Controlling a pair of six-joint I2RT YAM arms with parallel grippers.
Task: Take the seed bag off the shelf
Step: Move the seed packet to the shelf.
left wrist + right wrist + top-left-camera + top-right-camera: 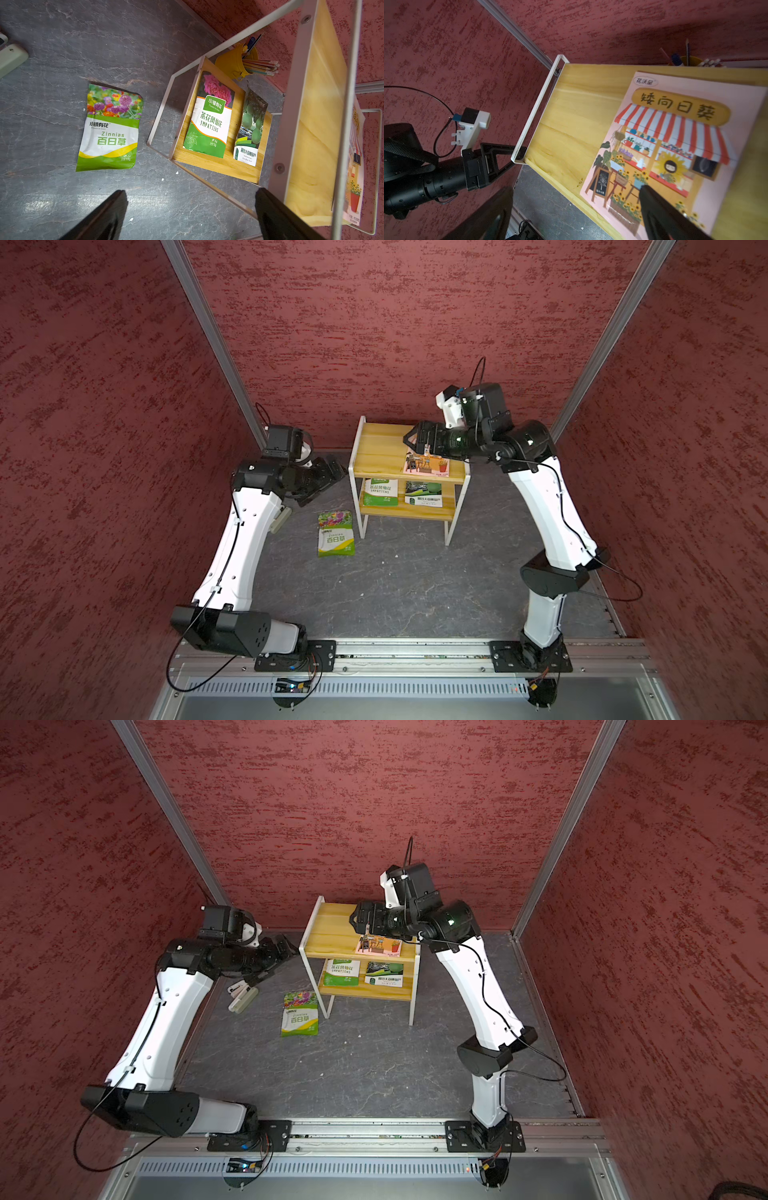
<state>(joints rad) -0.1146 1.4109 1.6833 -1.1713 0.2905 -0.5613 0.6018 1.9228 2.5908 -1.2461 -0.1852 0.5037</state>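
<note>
Now | right gripper (575,188) moved spread, empty, over pink bag (664,145) on shelf (376,443) top board | left gripper (190,191) stood spread, empty, beside shelf | Zinnias bag (336,533) lay on table (395,593) near shelf

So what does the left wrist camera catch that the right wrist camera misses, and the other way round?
Left wrist only: the Zinnias bag on the table, and the Impatiens bag and gourd seed bag on the lower board. Right wrist only: the left arm and the printed front of the pink sunflower packet. Both: the shelf, that packet, and the yellow pencil bucket.
</note>
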